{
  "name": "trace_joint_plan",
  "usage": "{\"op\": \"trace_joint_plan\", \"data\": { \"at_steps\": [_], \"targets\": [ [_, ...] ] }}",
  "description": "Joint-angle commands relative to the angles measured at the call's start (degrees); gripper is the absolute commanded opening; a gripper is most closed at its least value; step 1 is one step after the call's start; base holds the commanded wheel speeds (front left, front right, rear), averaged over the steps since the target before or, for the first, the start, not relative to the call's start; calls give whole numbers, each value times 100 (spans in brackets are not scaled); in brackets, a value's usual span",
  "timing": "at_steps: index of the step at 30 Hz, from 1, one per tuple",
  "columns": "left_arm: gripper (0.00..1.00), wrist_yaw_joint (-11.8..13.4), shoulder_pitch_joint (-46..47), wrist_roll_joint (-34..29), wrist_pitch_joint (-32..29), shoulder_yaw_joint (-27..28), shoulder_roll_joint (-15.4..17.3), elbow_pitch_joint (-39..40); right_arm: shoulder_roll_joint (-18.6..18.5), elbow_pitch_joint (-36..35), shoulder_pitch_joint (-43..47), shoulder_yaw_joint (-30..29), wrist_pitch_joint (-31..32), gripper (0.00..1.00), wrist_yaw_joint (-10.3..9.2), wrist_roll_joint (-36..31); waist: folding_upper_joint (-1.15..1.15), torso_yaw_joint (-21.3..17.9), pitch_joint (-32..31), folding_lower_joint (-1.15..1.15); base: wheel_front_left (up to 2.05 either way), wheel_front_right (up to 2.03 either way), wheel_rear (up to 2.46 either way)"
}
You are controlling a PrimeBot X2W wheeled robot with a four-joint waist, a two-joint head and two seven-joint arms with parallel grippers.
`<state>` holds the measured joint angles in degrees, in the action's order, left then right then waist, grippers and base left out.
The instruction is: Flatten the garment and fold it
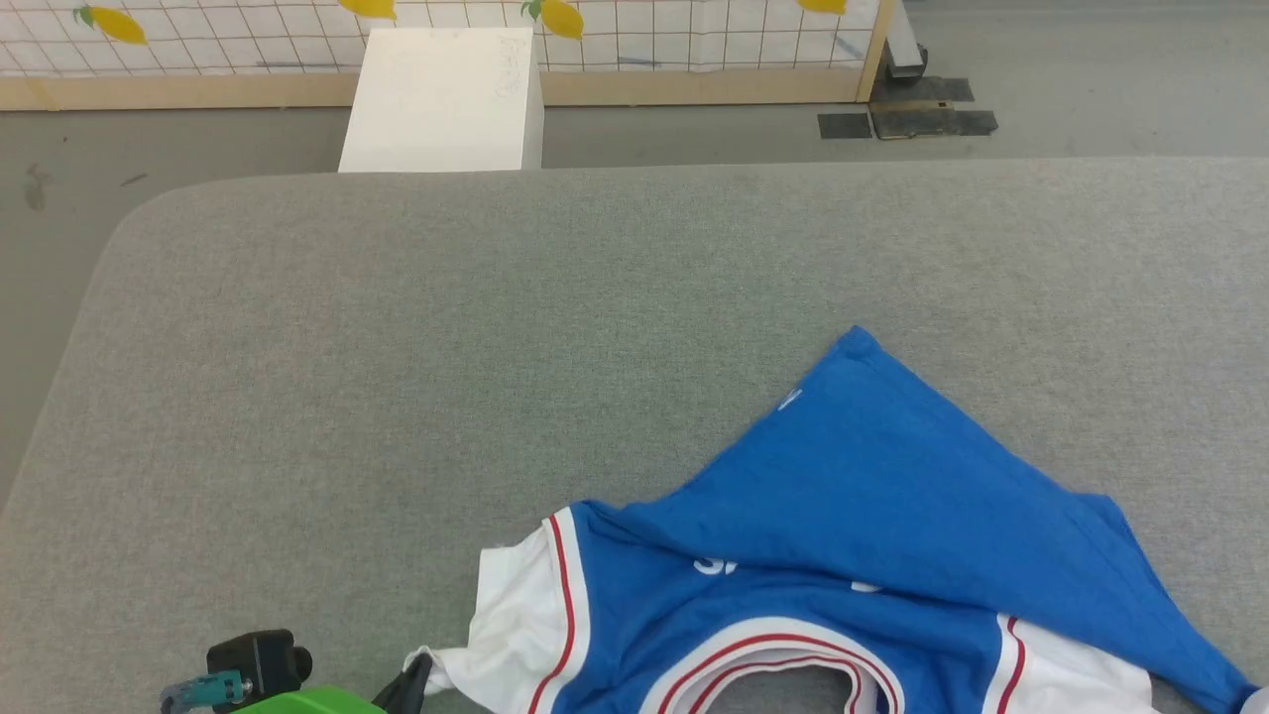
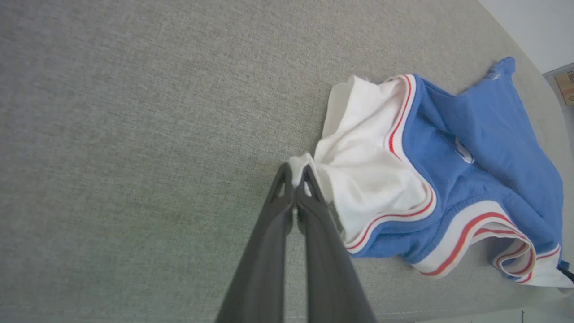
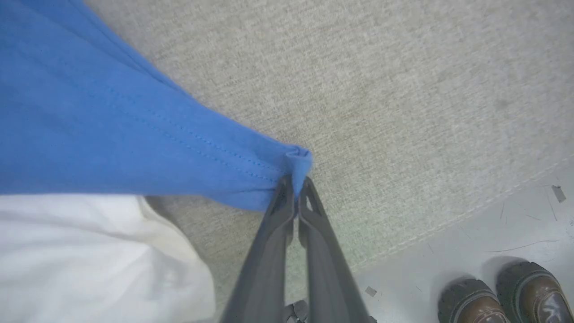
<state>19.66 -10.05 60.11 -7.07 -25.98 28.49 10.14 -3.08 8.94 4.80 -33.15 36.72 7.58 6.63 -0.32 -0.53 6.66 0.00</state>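
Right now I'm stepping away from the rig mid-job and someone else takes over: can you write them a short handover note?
Left gripper: shut on the tip of a white sleeve.
Right gripper: shut on a blue corner.
Shirt: crumpled at the near edge of the grey table, with a blue flap folded over the print.
Done: two grips taken.
Left: spread it flat, then fold.
Note: a person's shoes stand on the floor close to the right gripper.
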Motion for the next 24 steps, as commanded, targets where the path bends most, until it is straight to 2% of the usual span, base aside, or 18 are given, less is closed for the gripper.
{"op": "trace_joint_plan", "data": {
  "at_steps": [1, 2, 3, 9, 14, 19, 24],
  "targets": [
    [0, 21, -17, 52, -24, 12, 40, 20, 18, 2, -60, 29, -102, 15, -9, 28, 32, 26, 23, 0, 0, 0, 0],
    [0, 24, -13, 51, -25, 10, 37, 27, 19, -53, -92, 78, -212, 68, -9, 22, 32, 44, 39, 0, 0, 0, 0],
    [0, 27, -11, 49, -25, 8, 36, 31, 19, -125, -130, 115, -349, 100, -9, 13, 32, 57, 49, 0, 0, 0, 0],
    [0, 30, 42, 40, -33, -15, 9, 28, -208, -452, -635, 587, -1521, 100, -9, 71, 32, 148, 115, 0, 0, 0, 0],
    [0, 21, 147, 22, -60, -45, -16, 20, -764, -180, -1304, 1647, -2250, 100, -9, 3, 32, 230, 201, 0, 0, 0, 0],
    [0, 9, 301, -31, -83, -84, -39, 37, -1169, 438, -2126, 2833, -2512, 100, -9, 379, 32, 390, 382, 0, 0, 0, 0],
    [0, -26, 487, -97, -99, -148, -85, 31, -1584, 1081, -2974, 3858, -2161, 100, -9, 742, 32, 632, 640, 0, 0, 0, 0]
  ]
}}
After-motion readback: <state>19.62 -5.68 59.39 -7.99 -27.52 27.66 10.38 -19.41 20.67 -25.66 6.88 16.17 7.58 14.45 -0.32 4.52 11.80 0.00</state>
